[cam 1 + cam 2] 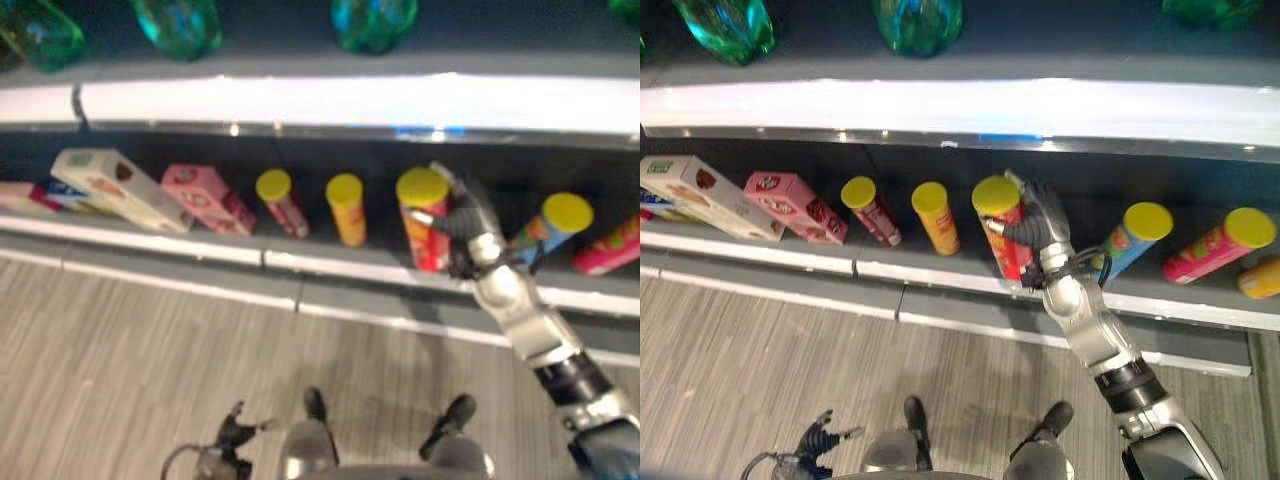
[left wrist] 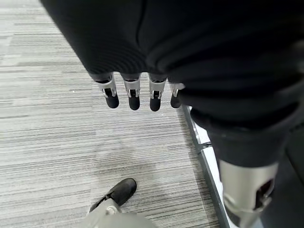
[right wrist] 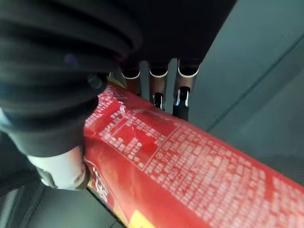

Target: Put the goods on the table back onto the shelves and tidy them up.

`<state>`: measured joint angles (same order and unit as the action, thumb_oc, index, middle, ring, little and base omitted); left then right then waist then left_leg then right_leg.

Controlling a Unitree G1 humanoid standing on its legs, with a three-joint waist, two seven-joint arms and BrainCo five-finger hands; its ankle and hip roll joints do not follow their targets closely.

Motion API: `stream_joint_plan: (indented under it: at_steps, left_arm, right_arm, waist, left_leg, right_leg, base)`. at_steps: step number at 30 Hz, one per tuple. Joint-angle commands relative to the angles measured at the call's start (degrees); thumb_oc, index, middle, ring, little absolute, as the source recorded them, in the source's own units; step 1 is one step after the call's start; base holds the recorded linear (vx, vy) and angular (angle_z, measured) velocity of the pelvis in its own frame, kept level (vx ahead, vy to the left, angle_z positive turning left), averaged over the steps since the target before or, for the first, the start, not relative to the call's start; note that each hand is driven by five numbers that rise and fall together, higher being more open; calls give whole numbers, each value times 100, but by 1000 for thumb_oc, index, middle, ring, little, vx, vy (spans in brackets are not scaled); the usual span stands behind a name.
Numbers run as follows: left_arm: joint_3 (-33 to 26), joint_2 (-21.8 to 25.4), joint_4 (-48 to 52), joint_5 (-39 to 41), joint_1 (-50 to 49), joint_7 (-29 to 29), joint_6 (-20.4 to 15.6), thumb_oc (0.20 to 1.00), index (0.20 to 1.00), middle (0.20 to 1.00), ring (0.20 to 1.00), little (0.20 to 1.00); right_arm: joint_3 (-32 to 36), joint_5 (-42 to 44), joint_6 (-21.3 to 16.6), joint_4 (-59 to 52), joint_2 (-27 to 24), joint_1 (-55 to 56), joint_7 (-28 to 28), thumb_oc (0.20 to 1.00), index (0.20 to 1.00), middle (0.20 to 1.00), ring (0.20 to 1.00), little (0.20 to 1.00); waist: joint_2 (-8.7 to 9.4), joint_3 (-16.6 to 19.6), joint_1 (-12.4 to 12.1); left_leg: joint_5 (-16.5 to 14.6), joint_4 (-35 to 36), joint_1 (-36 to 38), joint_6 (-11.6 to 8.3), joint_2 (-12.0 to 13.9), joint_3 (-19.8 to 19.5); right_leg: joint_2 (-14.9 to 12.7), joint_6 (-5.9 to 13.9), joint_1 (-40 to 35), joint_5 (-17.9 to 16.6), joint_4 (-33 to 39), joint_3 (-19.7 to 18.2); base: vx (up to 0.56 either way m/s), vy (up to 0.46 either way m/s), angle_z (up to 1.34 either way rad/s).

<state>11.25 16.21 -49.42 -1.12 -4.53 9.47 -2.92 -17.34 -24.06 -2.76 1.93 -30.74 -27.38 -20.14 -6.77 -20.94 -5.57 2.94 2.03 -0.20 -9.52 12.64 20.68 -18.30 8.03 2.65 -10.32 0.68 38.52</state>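
Observation:
A red chip can with a yellow lid (image 1: 1002, 232) stands tilted on the lower shelf (image 1: 940, 275), and my right hand (image 1: 1045, 225) is curled round its side. In the right wrist view the red can (image 3: 190, 166) lies across my palm with my fingers (image 3: 158, 88) wrapped over it. Left of it on the same shelf are two more yellow-lidded cans (image 1: 936, 216) (image 1: 871, 209), a pink box (image 1: 795, 206) and a white box (image 1: 705, 196). My left hand (image 2: 135, 92) hangs low over the floor with its fingers straight and nothing in it.
Right of the held can lie a blue can (image 1: 1130, 238), a pink can (image 1: 1220, 243) and an orange one (image 1: 1260, 277). The upper shelf (image 1: 960, 105) carries green bottles (image 1: 918, 22). Grey striped carpet (image 1: 760, 370) lies before the shelves.

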Motion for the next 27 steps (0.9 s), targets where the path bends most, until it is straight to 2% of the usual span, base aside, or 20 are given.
stream_joint_plan:
  at_steps: [1,8,17,24,27]
  left_arm:
    - [170,311,-232,98,109,221,-126,1000,1000,1000,1000,1000]
    - [287,251,-292,243,387,348,-160,1000,1000,1000,1000,1000]
    - [484,276,58,223,385,407,-230,1000,1000,1000,1000,1000]
    - [678,326,316,225,430,411,-328,1000,1000,1000,1000,1000]
    - [719,342,350,201,460,410,-336,1000,1000,1000,1000,1000]
  right_arm:
    - [150,-161,-194,-339,300,-253,-443,200,200,200,200,200]
    - [150,-220,-174,-346,349,-418,-679,200,200,200,200,200]
    - [357,-424,-101,-270,341,-472,-1122,200,200,200,200,200]
    - [666,-647,64,128,217,-716,-1769,200,200,200,200,200]
    - [744,-636,74,188,190,-727,-1861,200,200,200,200,200]
  waist:
    - [158,170,-80]
    - [33,-140,-46]
    - [-82,-305,11]
    - [-232,-475,36]
    - [-263,-500,50]
  left_leg:
    - [-126,147,116,199,24,210]
    - [-124,-9,-180,215,31,159]
    - [-126,-94,-378,207,47,121]
    - [-102,-102,-546,203,22,81]
    - [-95,-106,-606,201,17,62]
  right_leg:
    - [-362,179,221,1008,-1075,-467]
    - [-546,158,554,1057,-1415,-454]
    - [-669,164,785,1091,-1568,-450]
    - [-766,176,1010,1101,-1685,-453]
    - [-797,177,1067,1108,-1713,-444]
  base:
    - [-74,8,6]
    - [-40,20,4]
    - [-12,-2,4]
    - [-3,0,1]
    - [-9,-2,3]
